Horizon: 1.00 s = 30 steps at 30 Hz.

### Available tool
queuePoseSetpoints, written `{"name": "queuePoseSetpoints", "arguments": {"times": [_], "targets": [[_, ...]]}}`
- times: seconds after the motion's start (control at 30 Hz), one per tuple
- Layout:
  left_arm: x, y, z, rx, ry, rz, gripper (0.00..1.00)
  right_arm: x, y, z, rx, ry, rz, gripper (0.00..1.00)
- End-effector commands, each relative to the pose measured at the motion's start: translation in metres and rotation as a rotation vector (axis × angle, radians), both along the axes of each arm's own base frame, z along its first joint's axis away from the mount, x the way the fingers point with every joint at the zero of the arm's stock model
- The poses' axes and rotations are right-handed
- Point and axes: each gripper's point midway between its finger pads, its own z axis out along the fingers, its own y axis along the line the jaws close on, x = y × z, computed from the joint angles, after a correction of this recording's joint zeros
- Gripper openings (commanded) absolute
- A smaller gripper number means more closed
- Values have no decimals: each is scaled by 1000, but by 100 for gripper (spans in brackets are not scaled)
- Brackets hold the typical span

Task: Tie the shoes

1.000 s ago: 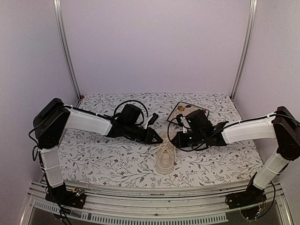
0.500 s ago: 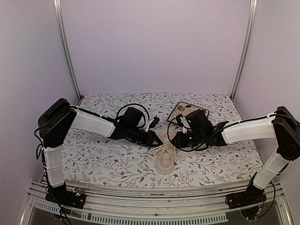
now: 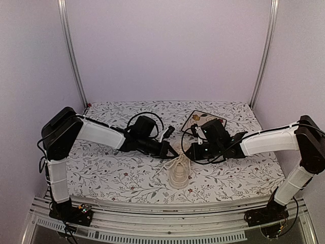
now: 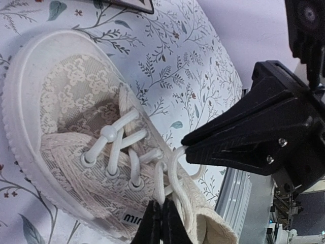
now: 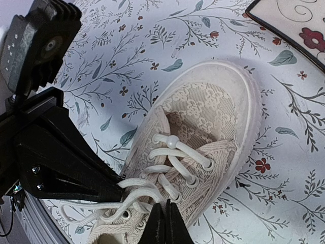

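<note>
We are closing the left gripper (image 3: 174, 151): its jaws, slightly apart one second ago, are now meeting and pinching a strand of the laces (image 4: 170, 168) just above the collar end of the sneaker (image 4: 61, 101). We are also repositioning the left arm (image 3: 99, 133): in the top view, its black elbow block is now sitting further to the right and a little lower than one second ago, and its wrist housing with the cable loop is sitting slightly further right, nearer the sneaker

Heel of the sneaker (image 4: 66, 96) outside both wrist views
</note>
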Motion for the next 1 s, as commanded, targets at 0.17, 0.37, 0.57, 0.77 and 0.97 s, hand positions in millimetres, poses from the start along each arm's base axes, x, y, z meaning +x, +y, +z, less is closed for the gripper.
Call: {"name": "queuePoseSetpoints", "arguments": {"times": [0.17, 0.37, 0.57, 0.77, 0.97], "targets": [[3, -7, 40, -90, -93, 23, 0, -2, 9, 24, 66, -50, 46, 2], [5, -7, 49, -114, -113, 33, 0, -7, 22, 23, 68, -56, 97, 2], [3, -7, 47, -112, -104, 28, 0, -5, 28, 16, 66, -45, 101, 2], [2, -6, 45, -110, -101, 27, 0, -5, 34, 14, 84, -40, 114, 2], [0, -5, 42, -104, -90, 29, 0, -2, 48, 13, 120, -46, 126, 2]]}}
